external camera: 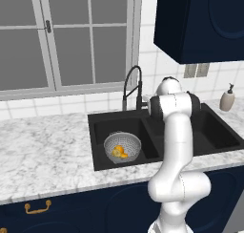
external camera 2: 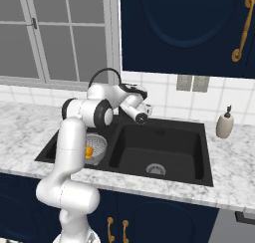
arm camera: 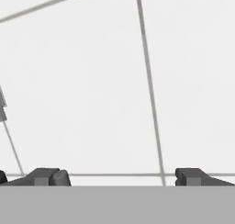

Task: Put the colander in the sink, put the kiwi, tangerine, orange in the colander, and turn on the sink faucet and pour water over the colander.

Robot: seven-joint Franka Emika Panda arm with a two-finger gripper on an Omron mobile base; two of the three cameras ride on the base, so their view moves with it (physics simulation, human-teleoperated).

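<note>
The grey colander (external camera: 122, 146) sits in the left basin of the black sink (external camera: 217, 134). Orange-coloured fruit (external camera: 119, 153) lies in its bottom; I cannot tell the tangerine from the orange, and the kiwi is hidden. In the right base view the colander (external camera 2: 96, 143) peeks out behind my arm with fruit (external camera 2: 88, 151) in it. The black gooseneck faucet (external camera: 132, 84) arches over the sink's back edge. My gripper (external camera 2: 149, 109) hovers at the back of the sink (external camera 2: 164, 150), just right of the faucet (external camera 2: 103, 72), facing the tiled wall. In the hand view the gripper (arm camera: 119, 177) is open, with nothing between its fingertips (arm camera: 46, 176).
A beige soap dispenser (external camera: 227, 98) stands on the marble counter (external camera: 43, 151) right of the sink. Dark blue wall cabinets (external camera 2: 184, 28) hang above. A window (external camera: 66, 36) lies behind the faucet. My own arm (external camera: 177, 146) blocks the sink's middle in the left base view.
</note>
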